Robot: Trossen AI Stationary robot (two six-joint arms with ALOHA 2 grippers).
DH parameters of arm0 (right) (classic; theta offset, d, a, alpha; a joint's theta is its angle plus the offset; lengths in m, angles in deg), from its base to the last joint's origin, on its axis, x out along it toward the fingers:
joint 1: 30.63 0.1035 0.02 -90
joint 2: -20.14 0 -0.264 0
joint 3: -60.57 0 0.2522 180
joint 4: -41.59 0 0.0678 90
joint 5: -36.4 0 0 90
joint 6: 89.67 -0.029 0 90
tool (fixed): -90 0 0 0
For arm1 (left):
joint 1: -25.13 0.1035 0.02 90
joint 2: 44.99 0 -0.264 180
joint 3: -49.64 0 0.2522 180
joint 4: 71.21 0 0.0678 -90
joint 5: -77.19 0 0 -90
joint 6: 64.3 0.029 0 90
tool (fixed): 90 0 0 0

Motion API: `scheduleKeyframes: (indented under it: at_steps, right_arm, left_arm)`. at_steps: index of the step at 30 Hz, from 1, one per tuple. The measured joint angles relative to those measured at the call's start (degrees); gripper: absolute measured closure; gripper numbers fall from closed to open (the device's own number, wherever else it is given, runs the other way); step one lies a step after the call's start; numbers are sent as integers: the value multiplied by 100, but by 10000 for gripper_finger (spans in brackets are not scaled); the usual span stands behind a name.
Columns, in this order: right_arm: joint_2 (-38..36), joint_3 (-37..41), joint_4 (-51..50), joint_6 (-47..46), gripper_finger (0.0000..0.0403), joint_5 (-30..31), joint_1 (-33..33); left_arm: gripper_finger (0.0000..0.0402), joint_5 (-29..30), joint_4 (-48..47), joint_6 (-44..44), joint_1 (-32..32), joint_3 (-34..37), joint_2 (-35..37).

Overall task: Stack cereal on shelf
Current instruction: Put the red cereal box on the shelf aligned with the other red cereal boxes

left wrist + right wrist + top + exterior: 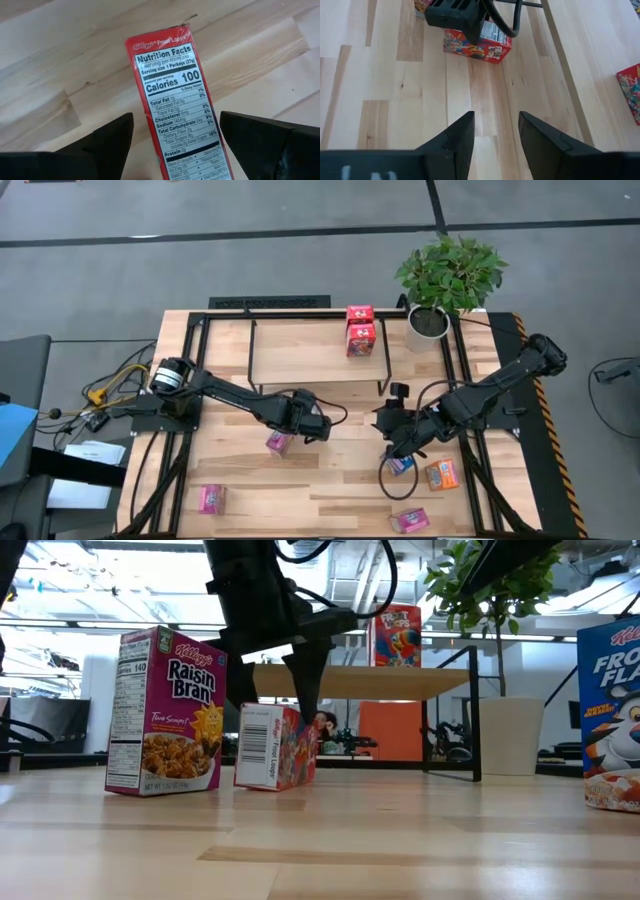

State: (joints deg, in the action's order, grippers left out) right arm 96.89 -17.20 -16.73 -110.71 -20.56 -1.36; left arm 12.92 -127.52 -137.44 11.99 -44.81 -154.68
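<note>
A red Froot Loops box (175, 95) stands on the table between the shelf and the near edge (278, 442). My left gripper (175, 120) is open and points down over it. Its fingers (112, 137) stand on either side of the nutrition-facts panel, with a gap showing on each side. In the low view one finger (305, 680) reaches down by the box's top (275, 745). My right gripper (496, 117) is open and empty, well above bare table to the right (392, 442). The shelf (300, 355) holds two red boxes, one behind the other (360, 327).
A blue box (402, 465) and an orange box (441, 474) lie just near of my right gripper. Pink boxes lie near the front edge (408, 520) and at the front left (211, 498). A potted plant (445, 280) stands at the shelf's right end.
</note>
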Motion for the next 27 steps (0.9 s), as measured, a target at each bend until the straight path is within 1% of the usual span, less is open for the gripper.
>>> scheduleKeyframes:
  at_steps: [4,6,12,15,18,23,27]
  right_arm:
    - [0,0,0,-2,235,0,1]
    - [0,0,0,0,240,0,1]
    - [0,0,0,-9,252,0,1]
    - [0,0,0,-9,258,0,-1]
    - [0,0,0,-8,264,0,0]
    - [0,0,-2,4,271,4,32]
    - [-73,0,-28,44,275,16,164]
  left_arm:
    - [118,0,-2,4,0,0,0]
    - [127,-2,-2,4,0,0,0]
    - [187,-15,0,48,0,0,0]
    - [218,-120,2,49,0,0,2]
    - [239,-208,0,170,-5,0,2]
    - [255,-342,-13,397,-40,-86,7]
    - [257,-349,-18,827,-88,-348,7]
